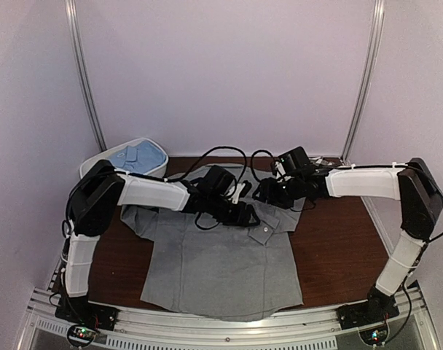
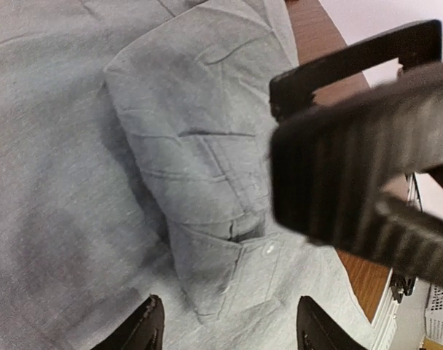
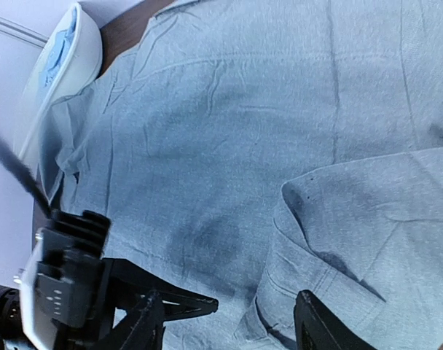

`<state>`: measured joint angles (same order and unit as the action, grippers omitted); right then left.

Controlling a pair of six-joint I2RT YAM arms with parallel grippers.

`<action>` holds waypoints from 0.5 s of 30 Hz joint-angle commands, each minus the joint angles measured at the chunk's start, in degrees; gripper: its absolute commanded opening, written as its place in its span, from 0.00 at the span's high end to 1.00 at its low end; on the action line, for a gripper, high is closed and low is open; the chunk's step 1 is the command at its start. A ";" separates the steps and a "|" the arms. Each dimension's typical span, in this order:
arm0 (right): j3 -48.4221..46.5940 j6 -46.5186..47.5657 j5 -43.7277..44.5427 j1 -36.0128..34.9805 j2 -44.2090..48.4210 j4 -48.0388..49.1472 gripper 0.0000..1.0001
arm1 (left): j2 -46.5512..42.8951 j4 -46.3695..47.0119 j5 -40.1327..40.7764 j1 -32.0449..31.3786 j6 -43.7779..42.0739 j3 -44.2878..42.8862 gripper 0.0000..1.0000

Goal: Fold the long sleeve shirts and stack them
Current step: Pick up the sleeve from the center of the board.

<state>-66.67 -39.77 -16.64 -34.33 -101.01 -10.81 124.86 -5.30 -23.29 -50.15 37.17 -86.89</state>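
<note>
Grey shirt (image 1: 221,262) lies spread flat on the brown wood surface (image 1: 331,248), with the hem at the near edge by the arm bases and the collar end toward the far wall. One sleeve (image 2: 200,146) is folded in across the upper body of the shirt, and its cuff (image 2: 221,255) lies on top of the cloth with a small pale button (image 2: 269,249) showing. The cloth at the shirt's left shoulder is bunched and wrinkled. Both arms reach in over the upper part of the shirt and meet near its middle. Left gripper (image 2: 227,324) is just above the folded sleeve; its fingers (image 2: 149,328) stand well apart, with only the cuff end showing in the gap and nothing pinched. Right gripper (image 3: 225,321) is close beside it, over the shirt body next to the sleeve fold; its fingers (image 3: 145,324) are likewise spread, with bare grey cloth under the gap and nothing held. In the left wrist view the right gripper fills the right side as a dark, blurred, ribbed mass. Blue shirt (image 1: 138,157) lies crumpled inside the white tub (image 1: 97,162) at the far left corner of the surface, apart from the grey shirt.
</note>
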 commanded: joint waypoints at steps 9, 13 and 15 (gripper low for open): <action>9.96 2.90 16.01 0.84 18.05 -6.67 0.27 | 8.28 -10.80 13.85 -4.05 -1.46 -13.72 0.38; 13.55 3.14 18.58 0.87 21.82 -8.20 0.26 | 10.02 -13.11 15.69 -4.08 -1.31 -16.75 0.40; 15.08 3.24 19.45 0.85 23.06 -8.96 0.25 | 10.60 -13.15 14.91 -4.10 -1.39 -17.92 0.43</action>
<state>-54.24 -37.41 -2.04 -33.71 -80.71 -16.82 134.08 -16.47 -10.63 -54.28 36.64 -101.41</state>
